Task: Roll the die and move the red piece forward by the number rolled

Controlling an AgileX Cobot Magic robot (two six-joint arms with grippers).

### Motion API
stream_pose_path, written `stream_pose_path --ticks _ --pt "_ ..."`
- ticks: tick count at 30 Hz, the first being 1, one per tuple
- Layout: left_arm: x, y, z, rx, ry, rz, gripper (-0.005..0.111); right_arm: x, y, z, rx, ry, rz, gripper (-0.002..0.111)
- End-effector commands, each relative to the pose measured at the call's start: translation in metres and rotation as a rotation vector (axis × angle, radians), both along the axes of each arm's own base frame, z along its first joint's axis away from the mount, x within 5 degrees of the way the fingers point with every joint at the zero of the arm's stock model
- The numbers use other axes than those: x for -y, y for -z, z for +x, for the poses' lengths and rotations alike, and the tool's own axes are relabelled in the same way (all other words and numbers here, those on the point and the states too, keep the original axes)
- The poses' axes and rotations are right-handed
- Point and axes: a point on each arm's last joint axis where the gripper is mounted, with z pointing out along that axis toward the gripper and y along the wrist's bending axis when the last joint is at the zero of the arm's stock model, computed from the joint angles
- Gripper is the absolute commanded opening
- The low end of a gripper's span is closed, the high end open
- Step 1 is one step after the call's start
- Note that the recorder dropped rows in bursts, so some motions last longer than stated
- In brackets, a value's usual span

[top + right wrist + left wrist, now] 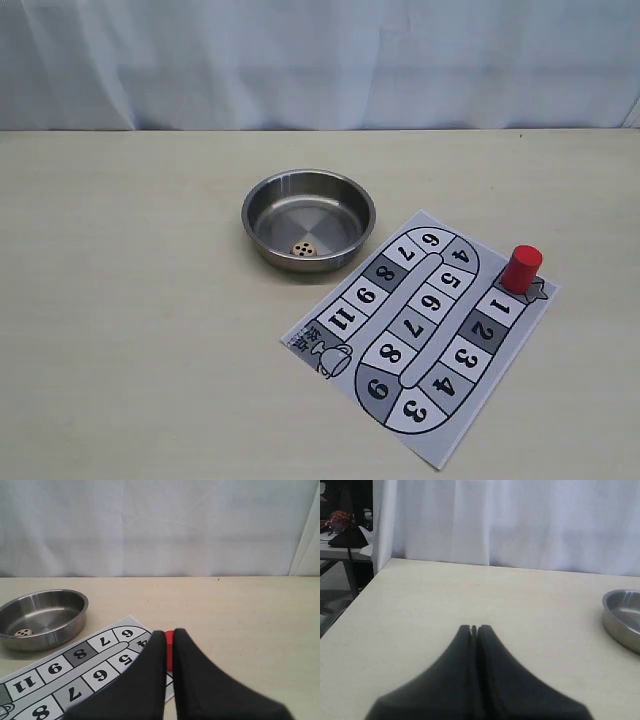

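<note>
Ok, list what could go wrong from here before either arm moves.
1. The die lies low inside the steel bowl, close to its wall. It may be hard to pinch, and a reach for it could shove the bowl instead.
2. The red piece stands upright at the edge of the paper board, so a clumsy grasp could topple it off.
3. The board looks like a thin, loose sheet, so dragging the piece could shift it.

left tool (474, 628): matte black, smooth, tapered | right tool (169, 633): matte black, smooth, tapered
</note>
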Motion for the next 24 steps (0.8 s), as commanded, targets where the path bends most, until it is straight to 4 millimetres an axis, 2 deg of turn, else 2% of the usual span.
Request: stream_pose_path --ticks 1,12,20,23,24 --pt "0.0 -0.003 0.0 0.018 0.0 -0.005 0.0 0.0 0.001 0.0 -0.002 -0.002 0.007 0.004" --pt "0.0 -0.003 0.0 0.018 0.0 -0.005 0.0 0.0 -0.002 0.0 0.036 0.0 0.009 0.004" --pt "0.0 -0.003 0.0 0.018 0.0 -0.007 0.0 0.001 -0.023 -0.001 0.265 0.011 0.025 0.004" --pt "0.0 -0.003 0.0 0.018 0.0 -0.007 0.0 0.002 -0.027 -0.001 0.299 0.015 0.144 0.004" --pt "0.0 -0.003 0.0 0.018 0.0 -0.007 0.0 0.002 -0.037 -0.003 0.304 0.011 0.157 0.004"
